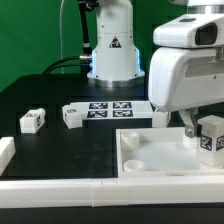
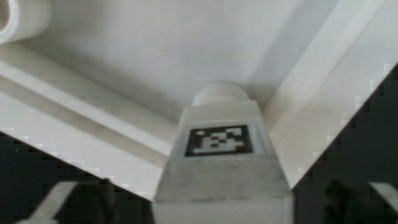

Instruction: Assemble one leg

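The hand (image 1: 203,130) is closing around the leg (image 1: 213,137) standing upright on the white tabletop (image 1: 150,165) at the exterior view's right end, and I judge that an off-centre grip would tilt it.

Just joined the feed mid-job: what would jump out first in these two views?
The pincer, at the exterior view's right, is closing around the leg, which stands at the right end of the white tray-like piece; that leg's marker tag fills the wrist view. A second leg and a third leg lie loose on the black table, left of the marker board.
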Controlling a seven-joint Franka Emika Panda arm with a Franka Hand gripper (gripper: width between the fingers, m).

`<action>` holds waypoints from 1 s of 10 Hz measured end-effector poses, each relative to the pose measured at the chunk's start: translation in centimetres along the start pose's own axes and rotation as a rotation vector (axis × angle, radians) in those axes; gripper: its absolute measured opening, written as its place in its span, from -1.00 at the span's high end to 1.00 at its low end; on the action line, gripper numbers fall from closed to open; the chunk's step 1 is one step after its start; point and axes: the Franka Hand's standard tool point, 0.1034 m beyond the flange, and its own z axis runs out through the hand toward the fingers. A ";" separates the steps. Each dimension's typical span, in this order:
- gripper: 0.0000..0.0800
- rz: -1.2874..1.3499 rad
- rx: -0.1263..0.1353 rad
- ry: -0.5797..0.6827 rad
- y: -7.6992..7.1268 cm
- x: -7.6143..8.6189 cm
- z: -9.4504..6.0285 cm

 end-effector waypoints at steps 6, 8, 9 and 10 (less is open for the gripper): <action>0.27 0.092 0.002 -0.001 0.0 -0.1 0.1; 0.27 0.401 0.012 0.013 0.0 -0.1 0.1; 0.27 0.550 0.016 0.013 -0.2 0.0 0.1; 0.27 0.658 0.011 0.029 -0.4 0.1 0.2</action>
